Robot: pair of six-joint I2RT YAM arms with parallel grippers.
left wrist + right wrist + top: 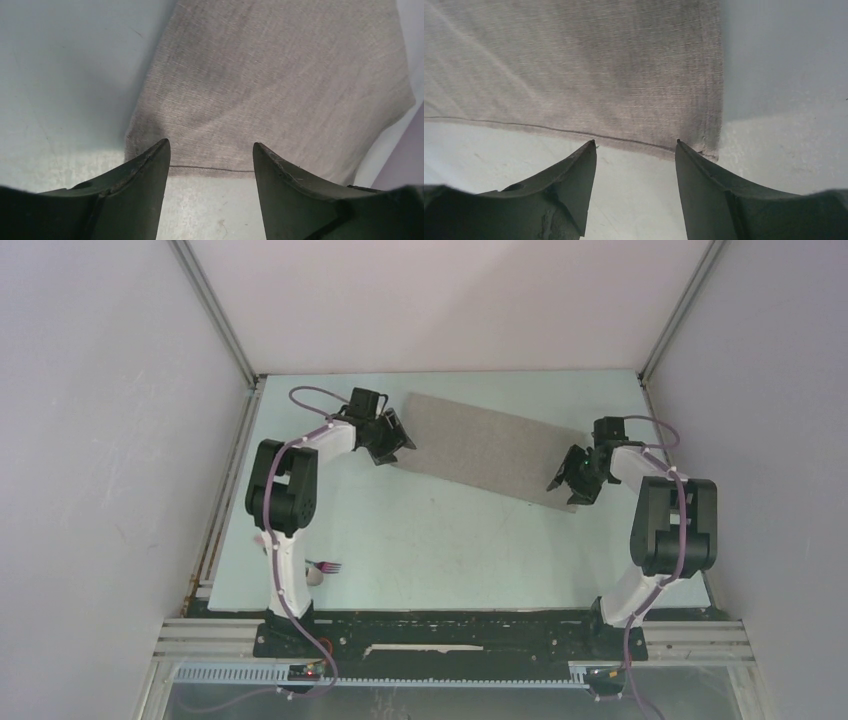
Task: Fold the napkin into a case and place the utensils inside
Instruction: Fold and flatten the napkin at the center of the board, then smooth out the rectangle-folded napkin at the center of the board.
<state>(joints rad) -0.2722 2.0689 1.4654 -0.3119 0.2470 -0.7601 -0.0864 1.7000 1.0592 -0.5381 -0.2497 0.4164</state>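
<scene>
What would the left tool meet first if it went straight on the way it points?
Most likely the napkin: its near edge lies directly ahead of the open left tool. Height above the table is unclear, so it might slide onto the cloth rather than butt its edge.

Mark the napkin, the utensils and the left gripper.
napkin [490, 452]: top view, middle of the cloth.
utensils [328, 567]: top view, on the fork.
left gripper [210, 144]: left wrist view, midway between its fingertips.
</scene>
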